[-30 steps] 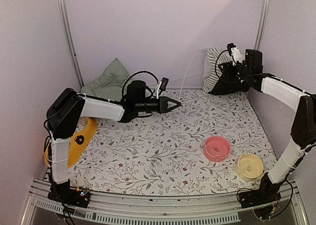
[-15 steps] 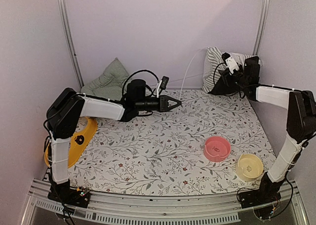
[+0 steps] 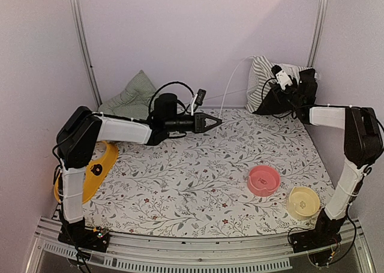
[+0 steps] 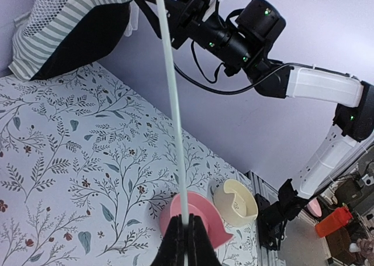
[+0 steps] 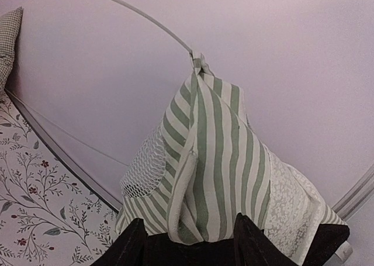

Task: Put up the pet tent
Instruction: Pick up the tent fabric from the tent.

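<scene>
While left gripper (image 4: 186,222) clamps the pole (image 4: 171,102), right gripper (image 5: 188,231) straddles the pet tent (image 5: 216,161), far-right table (image 3: 180,183) corner (grip unclear) — erecting step; next: secure hold.

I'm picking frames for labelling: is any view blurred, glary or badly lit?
Top view: soft, even lilac-tinted light, faint shadows, no glare. Left wrist: pole sharp, left end effector at the bottom dark and soft. Right wrist: tent crisp, right end effector a near-black silhouette.
</scene>
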`<state>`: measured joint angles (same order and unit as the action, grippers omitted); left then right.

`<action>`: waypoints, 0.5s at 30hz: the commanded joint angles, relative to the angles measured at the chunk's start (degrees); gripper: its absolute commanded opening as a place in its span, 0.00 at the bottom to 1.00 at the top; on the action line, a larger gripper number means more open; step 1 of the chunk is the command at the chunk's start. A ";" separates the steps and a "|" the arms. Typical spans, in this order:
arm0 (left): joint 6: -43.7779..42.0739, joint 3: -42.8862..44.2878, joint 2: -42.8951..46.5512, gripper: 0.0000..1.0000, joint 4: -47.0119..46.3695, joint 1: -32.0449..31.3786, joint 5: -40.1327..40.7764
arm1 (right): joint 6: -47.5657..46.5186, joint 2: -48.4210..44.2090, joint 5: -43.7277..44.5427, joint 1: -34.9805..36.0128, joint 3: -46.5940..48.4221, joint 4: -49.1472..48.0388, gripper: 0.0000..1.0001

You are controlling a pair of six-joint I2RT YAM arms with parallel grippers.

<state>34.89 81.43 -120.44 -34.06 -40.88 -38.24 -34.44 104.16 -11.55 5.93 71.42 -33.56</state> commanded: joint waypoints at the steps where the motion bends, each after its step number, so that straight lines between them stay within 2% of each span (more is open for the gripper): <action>1: -0.71 2.06 0.30 0.00 -3.17 -0.34 0.65 | -1.49 2.37 -1.32 -0.19 2.25 -2.28 0.52; 8: -1.01 2.46 0.38 0.00 -2.64 -0.34 0.03 | -1.90 7.41 1.86 -0.31 7.64 -3.39 0.46; 12: -1.07 2.67 0.36 0.00 -2.28 -0.33 -0.02 | -2.30 9.26 3.36 -0.29 10.46 -3.26 0.38; 15: -0.52 2.84 0.30 0.00 -2.57 -0.31 -0.25 | -3.13 9.69 1.76 -0.23 11.57 -1.04 0.24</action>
<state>35.20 82.39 -120.44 -33.93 -40.88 -39.27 -36.71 112.57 -9.63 5.93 80.20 -35.14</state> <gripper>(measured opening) 0.009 0.315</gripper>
